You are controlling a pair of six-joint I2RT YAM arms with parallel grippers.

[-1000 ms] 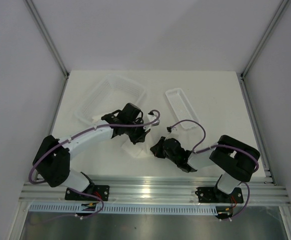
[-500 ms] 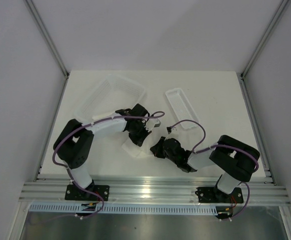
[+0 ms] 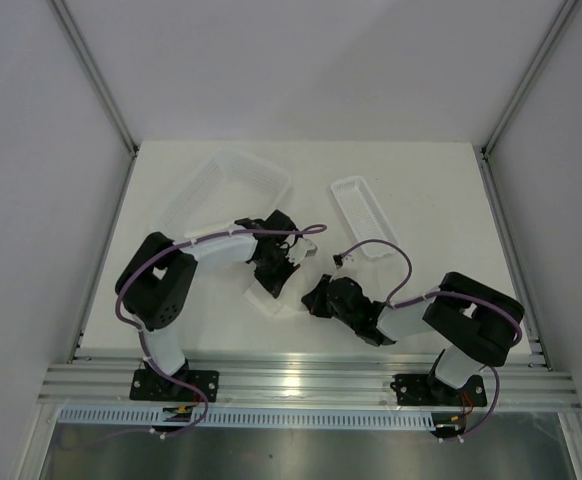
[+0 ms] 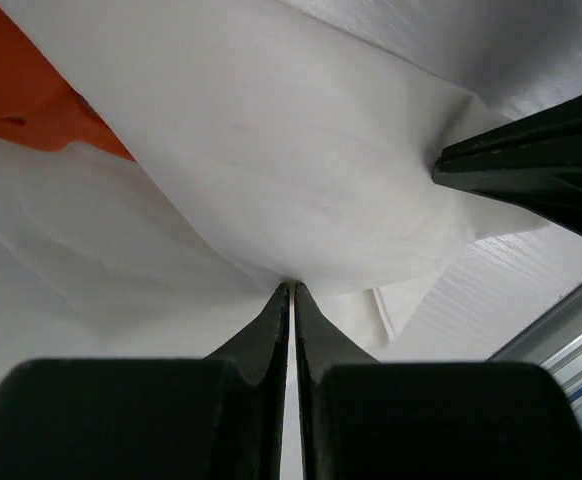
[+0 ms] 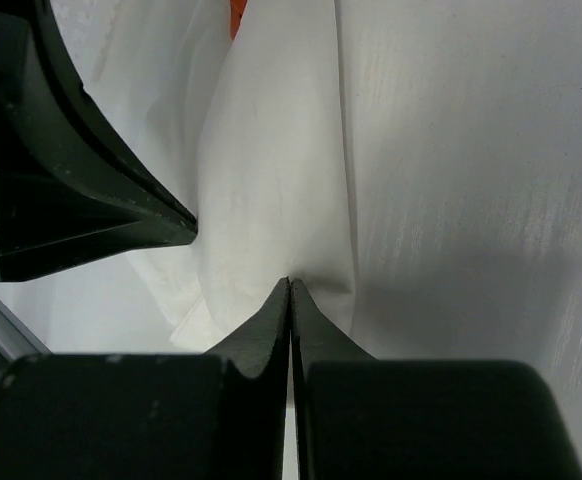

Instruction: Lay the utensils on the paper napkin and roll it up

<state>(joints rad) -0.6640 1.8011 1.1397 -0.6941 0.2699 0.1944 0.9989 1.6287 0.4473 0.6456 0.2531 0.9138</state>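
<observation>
Jaws first: on my left gripper (image 4: 291, 287) they are pressed together on a fold of the thin white paper napkin (image 4: 301, 170). On my right gripper (image 5: 289, 282) they pinch another fold of the same sheet. Both meet a little in from the middle of the near edge of the white tabletop (image 3: 441, 200).

The orange-red plastic utensils (image 4: 31, 100) lie under the paper, so I judge the placing done and the rolling only begun. The sheet looks tented and loose, not a tight roll.

The left wrist view gives me a broad orange patch. The right wrist view shows only a sliver of it at its top edge, and overhead the arms hide it completely.

Only the overhead view shows what lies farther off: a narrow clear plastic tray (image 3: 343, 184) toward the middle of the far edge, and a clear plastic basket (image 3: 256, 160) toward the far left corner.
</observation>
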